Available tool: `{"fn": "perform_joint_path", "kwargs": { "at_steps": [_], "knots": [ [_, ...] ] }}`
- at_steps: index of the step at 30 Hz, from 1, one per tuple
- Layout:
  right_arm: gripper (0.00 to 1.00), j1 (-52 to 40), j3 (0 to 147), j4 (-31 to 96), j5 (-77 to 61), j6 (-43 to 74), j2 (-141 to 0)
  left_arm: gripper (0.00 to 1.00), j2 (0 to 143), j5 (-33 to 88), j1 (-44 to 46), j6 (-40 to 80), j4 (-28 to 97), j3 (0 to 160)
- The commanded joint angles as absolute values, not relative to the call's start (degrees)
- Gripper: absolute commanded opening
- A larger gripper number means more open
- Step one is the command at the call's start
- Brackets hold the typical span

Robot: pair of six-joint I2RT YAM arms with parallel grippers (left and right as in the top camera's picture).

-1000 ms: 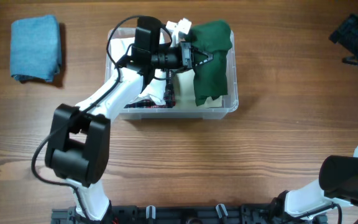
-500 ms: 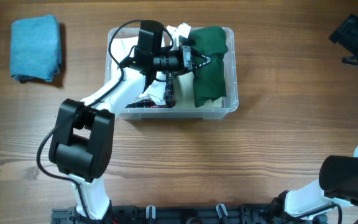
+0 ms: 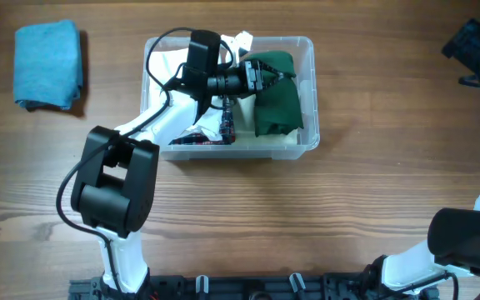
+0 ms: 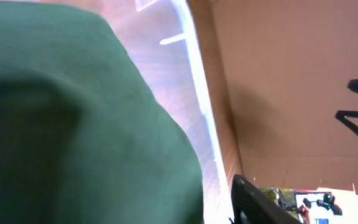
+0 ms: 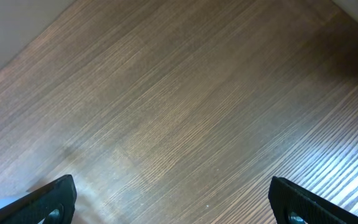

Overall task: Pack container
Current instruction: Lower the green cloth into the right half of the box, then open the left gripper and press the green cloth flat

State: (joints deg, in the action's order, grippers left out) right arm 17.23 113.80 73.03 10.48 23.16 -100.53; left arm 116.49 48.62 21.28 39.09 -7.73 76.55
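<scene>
The container (image 3: 308, 92), a clear plastic tub, stands at the table's middle back. It holds white cloth (image 3: 167, 71), a dark patterned item (image 3: 215, 133) and a dark green cloth (image 3: 279, 96) on its right side. My left gripper (image 3: 275, 75) reaches in from the left, low over the green cloth's upper left part. In the left wrist view the green cloth (image 4: 73, 118) fills the left, one finger (image 4: 253, 202) stands apart from it, and the tub wall (image 4: 197, 99) shows between. The other finger is hidden. My right gripper (image 5: 173, 199) is open and empty over bare wood.
A folded blue cloth (image 3: 50, 65) lies at the far left back. The right arm's base (image 3: 465, 242) is at the lower right and its wrist (image 3: 477, 46) at the far right back. Black gear lines the front edge.
The green cloth hung over the tub's back rim; it now lies lower, wholly inside the tub. My left gripper shifted slightly. The right arm has not moved.
</scene>
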Motion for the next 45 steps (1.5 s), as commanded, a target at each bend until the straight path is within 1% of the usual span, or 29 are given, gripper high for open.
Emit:
{"fn": "perform_joint_path", "kwargs": {
  "at_steps": [1,11,21,26,29,33,38,42,45],
  "knots": [
    [1.0,17.1,113.9,72.9,10.0,24.1,-101.2,0.5,116.0,51.9,20.8,37.5,-8.5,79.8],
    [1.0,17.1,113.9,72.9,10.0,24.0,-101.2,0.52,113.4,52.0,20.2,37.5,-2.5,80.6],
    [1.0,17.1,113.9,72.9,10.0,24.1,-101.2,0.59,112.0,51.8,15.9,32.9,8.8,80.6],
    [1.0,17.1,113.9,72.9,10.0,24.0,-101.2,0.64,108.7,50.0,15.0,30.4,10.1,80.6],
    [1.0,17.1,113.9,72.9,10.0,24.1,-101.2,0.64,106.1,47.9,15.2,29.7,10.1,80.7],
    [1.0,17.1,113.9,72.9,10.0,24.0,-101.2,0.64,102.6,42.5,17.2,26.0,11.0,80.7],
    [1.0,17.1,113.9,72.9,10.0,24.0,-101.2,0.63,101.4,28.7,24.1,17.6,15.9,80.7],
    [1.0,17.1,113.9,72.9,10.0,24.1,-101.2,0.53,101.5,12.1,30.0,11.4,20.0,80.7],
    [1.0,17.1,113.9,72.9,10.0,24.0,-101.2,0.43,101.6,1.1,33.5,9.1,21.3,80.7]
  ]
}}
